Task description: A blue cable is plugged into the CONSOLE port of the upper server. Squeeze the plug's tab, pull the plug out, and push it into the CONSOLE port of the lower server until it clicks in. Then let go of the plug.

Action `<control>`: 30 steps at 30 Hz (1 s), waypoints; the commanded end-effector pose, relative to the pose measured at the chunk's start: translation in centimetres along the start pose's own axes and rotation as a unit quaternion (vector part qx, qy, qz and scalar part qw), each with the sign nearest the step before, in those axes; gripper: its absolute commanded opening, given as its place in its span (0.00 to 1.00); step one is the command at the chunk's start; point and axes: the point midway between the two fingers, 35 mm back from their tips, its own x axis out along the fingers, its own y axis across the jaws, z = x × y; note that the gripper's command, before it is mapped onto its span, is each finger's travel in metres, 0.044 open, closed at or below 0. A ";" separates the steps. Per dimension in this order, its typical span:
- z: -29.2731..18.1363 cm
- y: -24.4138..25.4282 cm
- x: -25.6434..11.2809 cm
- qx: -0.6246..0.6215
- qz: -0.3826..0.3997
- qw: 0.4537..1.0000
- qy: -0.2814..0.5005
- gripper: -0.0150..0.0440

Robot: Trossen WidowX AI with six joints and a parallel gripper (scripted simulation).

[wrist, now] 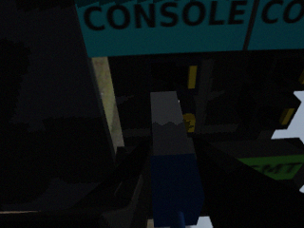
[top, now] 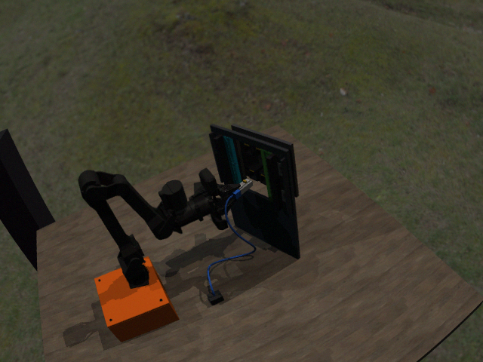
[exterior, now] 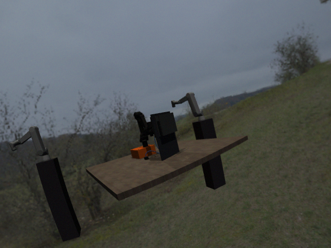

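On a wooden desk (top: 351,249) (exterior: 170,165) we have an upright dark rack panel (top: 265,222) (exterior: 170,149), with the black arm (top: 136,198) (exterior: 143,128) reaching to its port side. We judge the pull-out done and the carry to the lower CONSOLE port in hand; which server lies ahead we cannot tell. The next move calls for lining the nose up with its opening, then pushing straight in. The fingers (top: 235,191) are closed partway, pinching the plug (top: 244,187) (wrist: 170,138). It lies between them, pale nose ahead of the tips, blue boot nearer the wrist, in front of the ports and below a teal CONSOLE label (wrist: 163,24) in the wrist view. From the boot, the blue cable (top: 239,235) (exterior: 151,151) droops towards the desk.
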 end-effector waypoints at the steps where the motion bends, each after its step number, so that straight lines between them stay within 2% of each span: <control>1: 0.1 -0.4 0.3 0.001 -0.006 1.000 0.002 0.25; 30: 0.7 -0.5 1.1 0.001 -0.008 1.000 0.002 0.25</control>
